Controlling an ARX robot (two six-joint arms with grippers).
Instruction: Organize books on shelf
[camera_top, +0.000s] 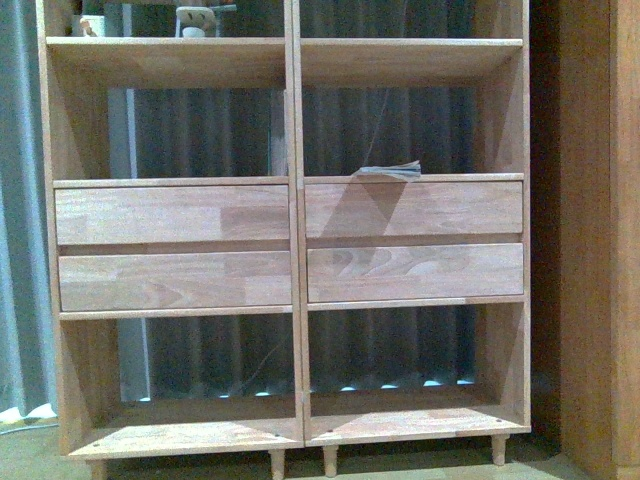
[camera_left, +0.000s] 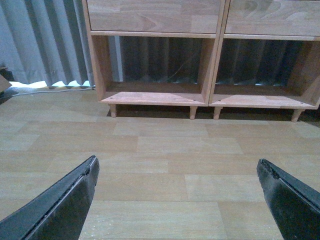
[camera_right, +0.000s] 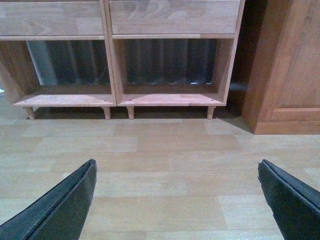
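dim indoor light | soft blur, bluish cast | dark shadows inside shelf (camera_top: 290, 180)

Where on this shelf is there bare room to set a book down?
On the shelf, the middle-left compartment above the drawers is bare, as are both bottom compartments. Middle-right, a book lies flat at the front edge, with room beside it. Top-left holds small objects.

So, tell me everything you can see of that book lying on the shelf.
The book is thin, floppy and pale bluish-grey. It lies flat at the front edge of the right middle compartment of the shelf, above the upper right drawer, its right end curling up slightly. Only the shelf touches it. One book or two stacked, I cannot tell.
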